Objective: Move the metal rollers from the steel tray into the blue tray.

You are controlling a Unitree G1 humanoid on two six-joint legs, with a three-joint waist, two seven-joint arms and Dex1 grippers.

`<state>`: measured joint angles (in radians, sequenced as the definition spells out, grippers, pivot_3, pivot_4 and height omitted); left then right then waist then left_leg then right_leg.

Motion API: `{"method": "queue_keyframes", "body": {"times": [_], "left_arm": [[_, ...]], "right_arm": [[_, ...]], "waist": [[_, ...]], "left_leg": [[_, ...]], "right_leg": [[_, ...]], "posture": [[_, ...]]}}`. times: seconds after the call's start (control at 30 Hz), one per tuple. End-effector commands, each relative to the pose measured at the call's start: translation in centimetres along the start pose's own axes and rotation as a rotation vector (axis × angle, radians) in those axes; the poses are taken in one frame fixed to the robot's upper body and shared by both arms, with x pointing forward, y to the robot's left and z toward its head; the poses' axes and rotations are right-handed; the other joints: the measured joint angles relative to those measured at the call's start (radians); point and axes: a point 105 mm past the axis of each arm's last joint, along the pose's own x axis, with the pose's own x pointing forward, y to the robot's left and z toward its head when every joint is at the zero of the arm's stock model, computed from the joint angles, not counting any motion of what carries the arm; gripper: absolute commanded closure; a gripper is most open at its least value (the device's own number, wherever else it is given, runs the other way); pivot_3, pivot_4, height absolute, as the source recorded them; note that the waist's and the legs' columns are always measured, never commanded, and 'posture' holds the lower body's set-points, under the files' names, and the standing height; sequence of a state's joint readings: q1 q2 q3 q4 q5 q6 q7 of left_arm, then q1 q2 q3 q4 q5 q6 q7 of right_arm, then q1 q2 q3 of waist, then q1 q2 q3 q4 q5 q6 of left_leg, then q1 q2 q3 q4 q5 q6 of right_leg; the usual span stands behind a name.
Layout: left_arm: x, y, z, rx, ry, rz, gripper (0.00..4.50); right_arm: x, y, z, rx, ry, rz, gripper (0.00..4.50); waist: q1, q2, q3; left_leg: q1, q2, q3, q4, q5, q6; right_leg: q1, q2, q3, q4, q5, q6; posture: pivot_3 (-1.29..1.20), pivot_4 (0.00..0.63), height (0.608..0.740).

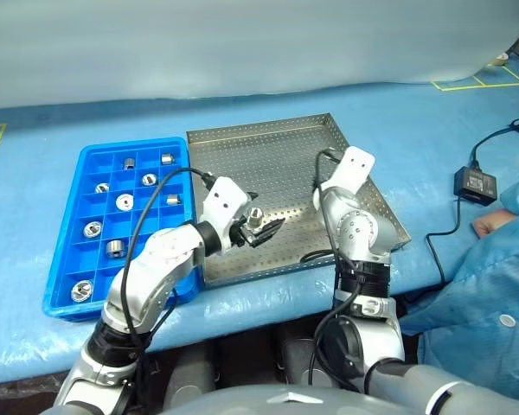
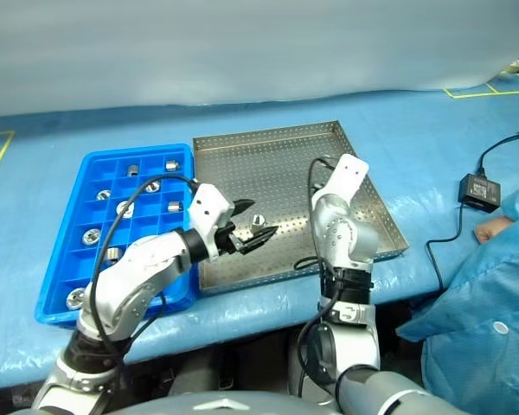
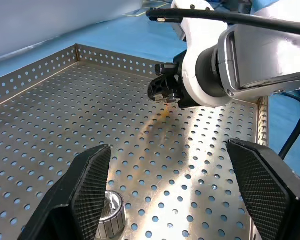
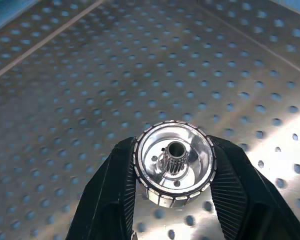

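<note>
Right jaws clamping roller (image 4: 173,163) in wrist view, left jaws wide beside another roller (image 1: 256,216)

Bright blue plastic gridded tray (image 1: 65,290) lies just left of the large perforated steel tray (image 1: 277,151); small ring-like metal rollers (image 1: 124,202) sit in its compartments, one roller (image 1: 256,216) on the steel tray.

The steel tray (image 1: 294,156) is the landmark. Its perforated floor lies bare across the far half and along the far rim, open for passing. Near its front edge the left end effector (image 1: 258,231) stands with fingers spread above a roller (image 1: 256,218) resting on the floor, blocking the front-left part. The right end effector (image 4: 172,200), clamped on a second roller (image 4: 174,162), hangs over the tray's right-centre. Its arm crosses the front-right rim. Touching the tray's left rim is the blue tray (image 1: 69,225). Right of the steel tray, on the worktop (image 1: 415,138), lie a black box (image 1: 476,185) with cable and a person's hand (image 1: 493,223).
</note>
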<state>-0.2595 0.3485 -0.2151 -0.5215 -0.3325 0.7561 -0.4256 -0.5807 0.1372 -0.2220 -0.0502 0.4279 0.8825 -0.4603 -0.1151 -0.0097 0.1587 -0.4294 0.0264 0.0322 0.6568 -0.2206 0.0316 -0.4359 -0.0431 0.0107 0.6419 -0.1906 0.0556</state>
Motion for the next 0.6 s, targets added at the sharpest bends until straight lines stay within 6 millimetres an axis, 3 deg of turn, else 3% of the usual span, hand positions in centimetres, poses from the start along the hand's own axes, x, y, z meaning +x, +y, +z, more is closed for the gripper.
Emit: {"method": "queue_keyframes", "body": {"times": [0.03,0.13,0.3,0.47,0.6], "left_arm": [[-2.2,1.6,1.9,0.028,-0.075,0.097,0.49],[-4.5,3.5,1.6,0.035,-0.056,0.229,0.49],[-7.6,4.6,1.0,0.03,-0.03,0.37,0.49],[-10.8,5.0,0.2,0.031,0.023,0.515,0.49],[-12.2,4.8,-0.9,0.015,0.076,0.577,0.49]], "right_arm": [[-3.6,6.8,1.9,-0.052,-0.074,0.481,2.79],[-6.9,10.2,0.2,-0.207,-0.001,0.815,2.79],[-9.8,12.7,-1.8,-0.321,0.072,1.105,2.79],[-9.5,14.8,-4.4,-0.454,0.126,1.174,2.79],[-8.6,16.6,-6.2,-0.531,0.134,1.182,2.79]], "waist": [[0.007,0.0,0.0],[0.033,0.0,0.0],[0.084,-0.001,0.0],[0.128,-0.002,0.001],[0.156,-0.003,0.0]], "left_leg": [[0.0,0.001,0.0,0.0,0.0,0.0],[-0.001,0.001,0.0,-0.001,0.0,0.0],[-0.001,0.001,0.0,-0.001,0.0,0.0],[-0.001,0.001,0.001,0.0,0.0,0.0],[0.001,0.001,0.001,0.001,0.0,-0.001]], "right_leg": [[-0.001,0.0,0.0,0.0,0.0,0.0],[-0.001,0.001,0.0,0.0,0.0,0.0],[-0.001,0.0,-0.001,0.0,-0.002,-0.004],[-0.001,0.0,-0.001,0.0,-0.004,-0.007],[0.0,0.0,-0.002,0.0,-0.004,-0.008]], "posture": [[0.0,0.15,0.74],[0.05,0.15,0.74],[0.15,0.15,0.74],[0.23,0.15,0.74],[0.28,0.15,0.74]]}}
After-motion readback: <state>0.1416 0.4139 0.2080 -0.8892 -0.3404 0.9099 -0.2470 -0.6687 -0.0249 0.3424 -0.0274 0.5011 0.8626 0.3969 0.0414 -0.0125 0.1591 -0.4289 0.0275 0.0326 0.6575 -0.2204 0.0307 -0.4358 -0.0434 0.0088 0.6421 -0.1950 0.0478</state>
